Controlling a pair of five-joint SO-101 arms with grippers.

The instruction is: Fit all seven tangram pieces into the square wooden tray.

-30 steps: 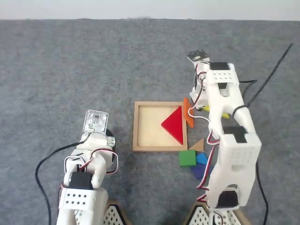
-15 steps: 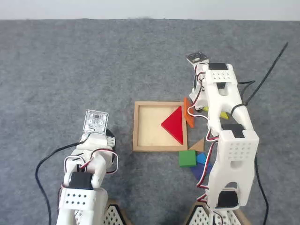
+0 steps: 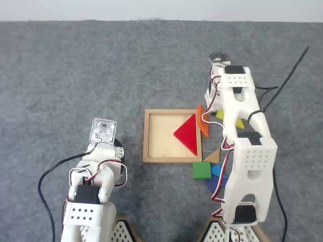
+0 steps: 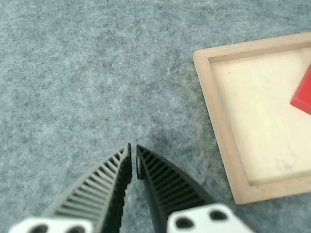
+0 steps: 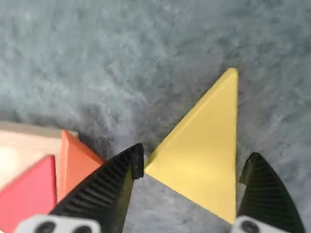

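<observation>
i am hovering my right gripper [image 5: 194,162] spread wide over the yellow triangle [image 5: 204,150], one fingertip at a corner of the piece and the other just off its straight side, gripping nothing. the triangle is lying flat on the grey mat [image 3: 75,75], outside the wooden tray [image 3: 146,136], near the rim on the right arm's side. what i am worrying about is the grip: the piece looks thin, so if the fingers are closing on a corner and a slanted edge rather than two parallel sides, it is likely spinning or squirting out across the mat. the orange piece [image 5: 75,162] is sitting just beside the finger nearer the tray, on or against that rim, i cannot tell which. a descent drifting that way is risking a knock that shoves it into the red triangle [image 3: 187,133], the one piece i am seeing inside the tray, up against that same rim. the soft mat may also be snagging a fingertip. the green square [image 3: 202,170], a tan triangle [image 3: 213,156] and blue pieces [image 3: 216,176] are crowding the tray's near right corner, partly beneath the right arm, where a low link could be dragging them. my left gripper [image 4: 133,153] is pinched closed on nothing over bare mat off the tray's opposite rim, posing little risk.
</observation>
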